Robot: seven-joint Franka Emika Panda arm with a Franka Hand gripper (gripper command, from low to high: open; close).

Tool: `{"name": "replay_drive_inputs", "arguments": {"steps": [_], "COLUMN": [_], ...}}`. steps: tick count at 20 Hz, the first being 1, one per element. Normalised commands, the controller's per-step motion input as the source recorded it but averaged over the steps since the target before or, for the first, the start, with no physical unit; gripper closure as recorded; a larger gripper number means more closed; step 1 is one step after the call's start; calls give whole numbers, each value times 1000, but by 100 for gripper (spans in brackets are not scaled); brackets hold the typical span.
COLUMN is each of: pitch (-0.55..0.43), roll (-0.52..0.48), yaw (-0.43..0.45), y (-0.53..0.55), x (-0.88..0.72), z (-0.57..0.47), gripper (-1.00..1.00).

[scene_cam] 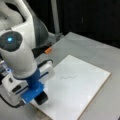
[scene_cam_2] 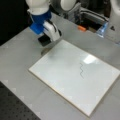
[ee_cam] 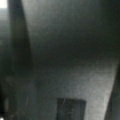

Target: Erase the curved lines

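The curve lines [scene_cam: 68,78] [scene_cam_2: 81,70] are a small dark wavy squiggle near the middle of the white board [scene_cam: 82,102] [scene_cam_2: 62,75]. In both front views my gripper [scene_cam: 37,94] [scene_cam_2: 44,37], with a blue mount, is shut on a black eraser block [scene_cam: 41,98] [scene_cam_2: 45,40]. It hangs by the board's corner nearest the arm, well away from the squiggle. A shadow falls on the table just under it. In the wrist view only a dark rectangle [ee_cam: 71,108] shows low down against blurred grey.
The board lies on a grey table [scene_cam: 110,57] [scene_cam_2: 20,50]. A small orange object [scene_cam: 48,50] [scene_cam_2: 81,28] sits on the table near the arm's base. A pale blue object [scene_cam_2: 102,30] stands at the back right. The arm's white body [scene_cam: 20,57] looms over the board's near-left side.
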Motion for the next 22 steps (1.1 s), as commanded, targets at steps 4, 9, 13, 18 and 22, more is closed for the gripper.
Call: {"name": "replay_drive_inputs", "arguments": {"steps": [4, 9, 13, 18, 22], "pitch": [-66, -83, -31, -35, -88], "roll": [-167, -150, -99, -86, -60], "yaw": [-80, -84, -126, -112, -83], "y": [340, 436, 575, 611, 369], "x": [-297, -294, -269, -241, -276], "z": [138, 37, -52, -73, -18], "gripper": [100, 100, 100, 100, 100]}}
